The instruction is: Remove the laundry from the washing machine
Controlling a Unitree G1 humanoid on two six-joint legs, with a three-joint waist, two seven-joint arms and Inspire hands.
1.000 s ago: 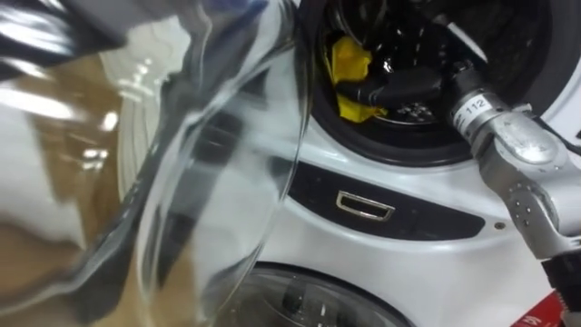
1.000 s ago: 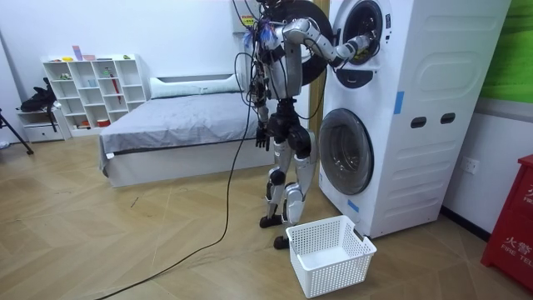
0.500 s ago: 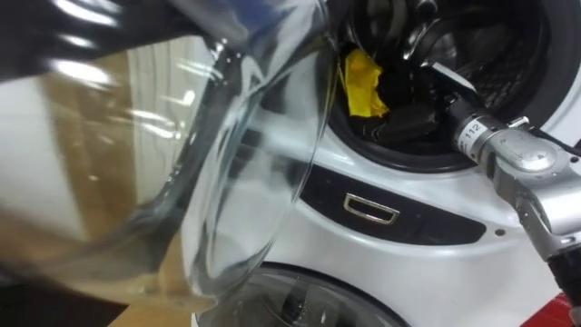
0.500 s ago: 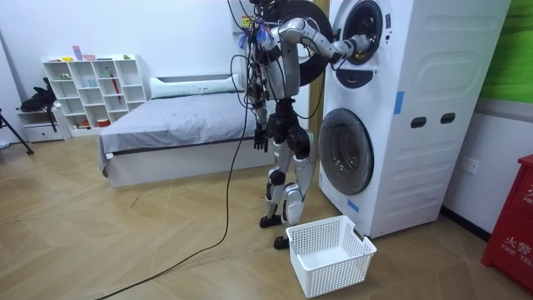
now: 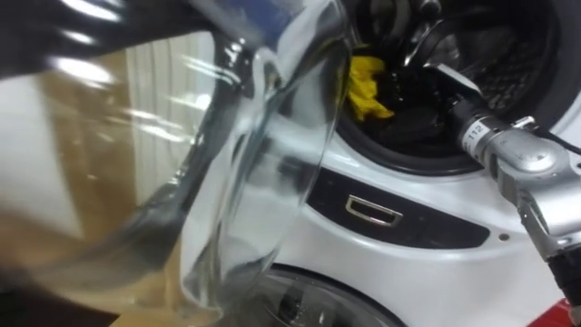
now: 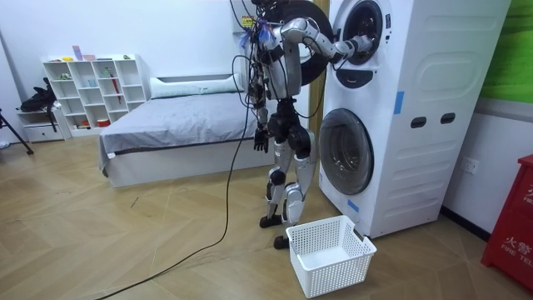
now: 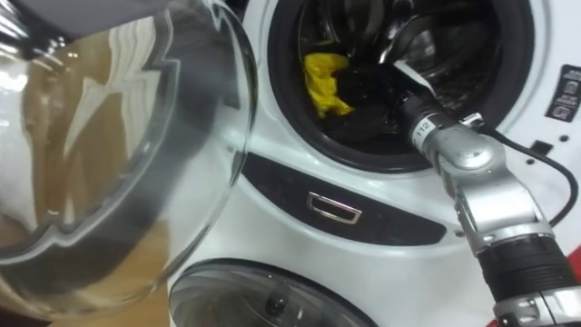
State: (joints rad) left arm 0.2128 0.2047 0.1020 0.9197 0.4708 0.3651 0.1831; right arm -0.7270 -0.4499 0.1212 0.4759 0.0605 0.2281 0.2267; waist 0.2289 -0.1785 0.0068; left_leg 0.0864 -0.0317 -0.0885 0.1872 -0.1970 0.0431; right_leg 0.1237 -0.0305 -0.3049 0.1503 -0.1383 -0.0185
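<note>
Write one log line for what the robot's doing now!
right hand: in upper drum beside yellow cloth | grasp: unclear | basket: empty

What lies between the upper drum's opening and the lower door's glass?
A dark curved panel with a small metal-rimmed handle, set in the white front; both eye views show it.

— Arm casing?
— Silver-grey metal shells, rounded at the joint; a small white label at the wrist.
— Elsewhere?
— Black ribbed sleeve, thin black cable, black right hand [image 7: 372,91].
</note>
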